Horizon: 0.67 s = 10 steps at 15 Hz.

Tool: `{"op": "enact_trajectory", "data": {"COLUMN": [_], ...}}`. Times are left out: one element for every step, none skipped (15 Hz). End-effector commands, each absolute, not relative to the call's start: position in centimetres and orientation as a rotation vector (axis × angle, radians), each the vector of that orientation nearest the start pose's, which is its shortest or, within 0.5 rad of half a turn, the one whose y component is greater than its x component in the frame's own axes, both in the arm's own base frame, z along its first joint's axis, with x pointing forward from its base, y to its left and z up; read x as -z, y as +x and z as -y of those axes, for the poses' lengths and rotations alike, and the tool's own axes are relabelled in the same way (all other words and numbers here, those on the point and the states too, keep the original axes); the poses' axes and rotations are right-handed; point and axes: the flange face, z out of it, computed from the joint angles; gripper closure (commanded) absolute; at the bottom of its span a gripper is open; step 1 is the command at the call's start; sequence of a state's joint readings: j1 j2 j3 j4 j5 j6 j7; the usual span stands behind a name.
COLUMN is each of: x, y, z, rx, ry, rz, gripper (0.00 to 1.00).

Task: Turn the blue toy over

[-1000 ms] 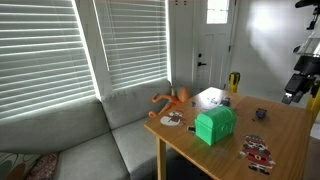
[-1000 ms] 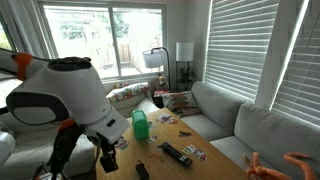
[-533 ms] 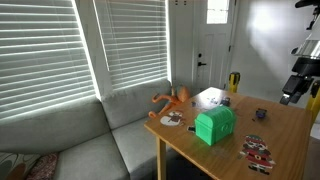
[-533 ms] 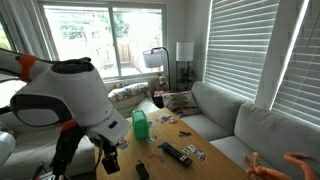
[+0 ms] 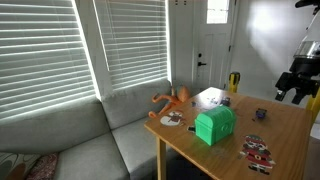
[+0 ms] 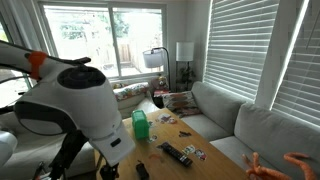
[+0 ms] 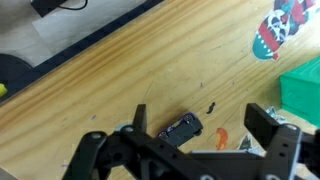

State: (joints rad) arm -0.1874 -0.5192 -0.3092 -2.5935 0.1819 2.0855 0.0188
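The blue toy (image 7: 180,127) is a small dark blue toy car lying on the wooden table (image 7: 90,90), seen in the wrist view. It lies well below the two fingers of my gripper (image 7: 205,125), nearer the left finger (image 7: 140,118), and does not touch it. The gripper is open and holds nothing. In an exterior view the toy (image 5: 261,114) is a tiny dark spot on the table, with the gripper (image 5: 289,92) above and to its right. In an exterior view the arm's big white body (image 6: 80,105) hides most of the gripper.
A big green box (image 5: 215,125) stands mid-table and shows at the wrist view's right edge (image 7: 305,88). A yellow-and-black upright object (image 5: 233,82), an orange toy (image 5: 172,100), printed cards (image 7: 280,25) and a black remote (image 6: 175,153) also sit there. A grey sofa (image 5: 70,135) lies beyond.
The arm has shifted: its white body sits lower and further right in an exterior view, and the gripper has moved slightly left. The toy and the green box have not moved.
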Motion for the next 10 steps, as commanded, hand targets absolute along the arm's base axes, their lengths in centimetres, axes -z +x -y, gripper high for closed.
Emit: {"op": "enact_trajectory", "data": {"x": [-41.9,-41.6,-41.6,-41.4,-40.9,-40.4,-40.1,-39.6,-39.0,-38.6], "y": [35.2,35.3,35.3,35.3,35.4,35.6,35.7,35.9,36.2,36.4], "z": [20.3,21.2,21.8,22.5,23.3,23.9,24.5,25.2,25.8,26.2], "rx": [-0.068,-0.108,-0.147,-0.186,-0.223,-0.256,-0.283,-0.305,-0.318,-0.336], "ry": [-2.596,-2.56,-2.525,-2.485,-2.447,-2.409,-2.364,-2.315,-2.264,-2.213], "rz": [-0.98,-1.013,-1.044,-1.07,-1.104,-1.146,-1.174,-1.203,-1.228,-1.247], "gripper": [0.0,0.0,0.0,0.0,0.0,0.0,0.0,0.0,0.0,0.0]}}
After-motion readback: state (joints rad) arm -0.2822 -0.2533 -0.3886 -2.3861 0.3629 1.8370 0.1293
